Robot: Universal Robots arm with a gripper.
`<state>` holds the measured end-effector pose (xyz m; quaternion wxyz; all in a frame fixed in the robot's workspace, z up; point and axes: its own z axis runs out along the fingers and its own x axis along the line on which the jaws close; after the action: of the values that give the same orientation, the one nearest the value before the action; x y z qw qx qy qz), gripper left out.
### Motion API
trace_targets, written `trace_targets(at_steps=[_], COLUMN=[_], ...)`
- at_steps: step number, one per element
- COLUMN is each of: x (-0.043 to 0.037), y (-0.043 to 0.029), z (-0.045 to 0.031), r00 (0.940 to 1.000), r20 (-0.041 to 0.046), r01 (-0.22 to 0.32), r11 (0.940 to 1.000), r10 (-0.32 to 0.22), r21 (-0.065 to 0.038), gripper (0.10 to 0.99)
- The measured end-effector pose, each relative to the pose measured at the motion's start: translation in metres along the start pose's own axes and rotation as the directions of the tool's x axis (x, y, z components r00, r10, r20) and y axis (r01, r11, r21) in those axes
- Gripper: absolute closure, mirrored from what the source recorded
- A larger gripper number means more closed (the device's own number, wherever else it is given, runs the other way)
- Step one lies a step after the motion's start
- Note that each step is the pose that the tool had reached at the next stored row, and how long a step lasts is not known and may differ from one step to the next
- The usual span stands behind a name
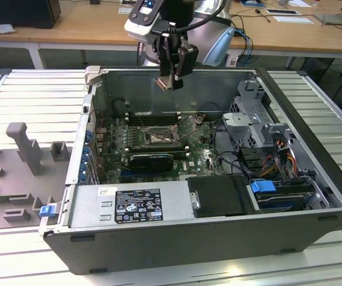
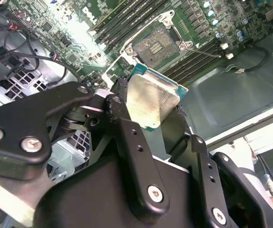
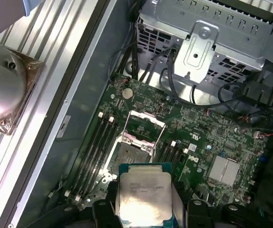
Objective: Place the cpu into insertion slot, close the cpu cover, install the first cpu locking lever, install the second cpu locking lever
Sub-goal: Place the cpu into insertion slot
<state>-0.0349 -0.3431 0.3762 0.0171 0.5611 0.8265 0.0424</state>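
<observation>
Closest to the lens in both wrist views, the gripper [image 2: 148, 110] is clamping the chip [image 2: 151, 97]. Its black fingers [image 2: 127, 137] are pressing on two opposite edges and are spread just as wide as the chip itself. I am seeing the chip's pale metal face turned toward the cameras, with its green rim showing past the metal.

In the exterior view the gripper [image 1: 172, 80] is hanging over the open computer case [image 1: 207, 238], about level with the case's top rim near the back wall. It is well apart from the board below and is touching nothing but the chip.

The socket [image 3: 134, 154] is lying bare on the green board, its grey contact field uncovered. The cover [image 3: 143, 124] is standing tilted up off it, on the side toward the drive cage [image 3: 212, 42]. Long memory slots [image 3: 96, 147] are running just beside the socket on two sides, so I am reading room there as tight. Black cables [image 3: 174, 80] are looping between the drive cage and the board, near the raised cover but apart from the contact field.

On the exterior view's right the drive cage [image 1: 251, 113] is crowding the case, while the space straight above the socket [image 1: 158, 138] is looking open. The power supply [image 1: 129, 205] is lying along the case's near wall, well apart from the gripper.
</observation>
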Motion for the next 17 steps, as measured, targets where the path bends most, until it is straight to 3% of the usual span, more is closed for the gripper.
trace_targets(at_steps=[12, 17], x=[0.0011, 0.0011], y=[-0.0031, -0.003], z=[0.001, 0.0012], r00=[0.9999, 0.9992], r20=[0.0002, 0.0036], r01=[-0.01, -0.04], r11=[0.9999, 0.9992], r10=[0.01, 0.04], r21=[0.002, 0.002], gripper=[0.561, 0.561])
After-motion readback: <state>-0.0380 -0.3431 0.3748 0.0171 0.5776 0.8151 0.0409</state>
